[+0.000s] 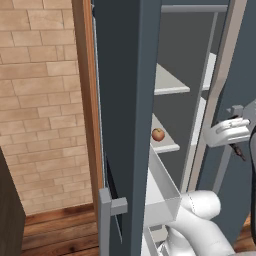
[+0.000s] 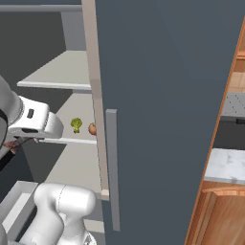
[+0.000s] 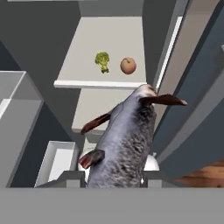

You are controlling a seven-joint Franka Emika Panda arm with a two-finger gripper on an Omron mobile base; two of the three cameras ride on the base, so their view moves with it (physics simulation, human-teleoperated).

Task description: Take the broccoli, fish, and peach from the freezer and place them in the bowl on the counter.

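Observation:
My gripper (image 3: 114, 178) is shut on the fish (image 3: 127, 140), a grey-black body with reddish-brown fins that points away from the hand. It hangs in front of the open freezer (image 1: 125, 100). Beyond it, on a pale shelf (image 3: 87, 70), the yellowish-green broccoli (image 3: 102, 61) stands just left of the red-orange peach (image 3: 128, 65). From the left base view, the peach (image 1: 158, 134) shows on that shelf, and the gripper (image 1: 239, 149) is at the right edge. The right base view has the broccoli (image 2: 76, 125) and the peach (image 2: 92, 128), half hidden by a door edge. The bowl is out of view.
The freezer's slate-blue door (image 2: 162, 95) with its grey bar handle (image 2: 112, 167) stands between the shelves and the marble counter (image 2: 227, 165) at the right. A grey door bin (image 1: 165, 192) juts out low. A brick wall (image 1: 40, 100) lies left.

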